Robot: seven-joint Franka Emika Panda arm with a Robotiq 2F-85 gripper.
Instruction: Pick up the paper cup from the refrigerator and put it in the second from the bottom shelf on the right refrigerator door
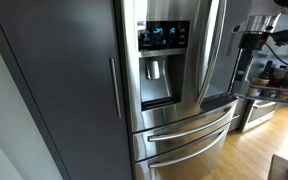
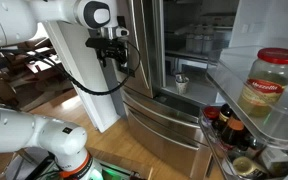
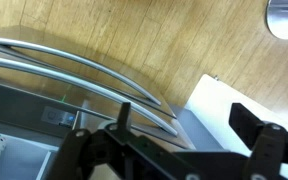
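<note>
The refrigerator (image 1: 174, 90) stands with its right door (image 2: 269, 60) swung open. The paper cup (image 2: 181, 82), small and pale, stands on a low shelf inside the lit compartment. My gripper (image 2: 114, 50) hangs outside the fridge, to the left of the cup and apart from it, above the drawers. It shows as a dark shape in front of the door in an exterior view (image 1: 250, 45). In the wrist view my gripper (image 3: 184, 116) is open and empty, and looks down on the drawer handles (image 3: 74, 70). The cup is at the lower left edge of the wrist view.
The open door's shelves hold a large jar (image 2: 269, 85) and several dark bottles (image 2: 229, 125). A dark grey cabinet (image 1: 64, 80) stands beside the dispenser door. Two drawers with bar handles (image 1: 189, 130) sit shut below. The floor is wood (image 3: 164, 40).
</note>
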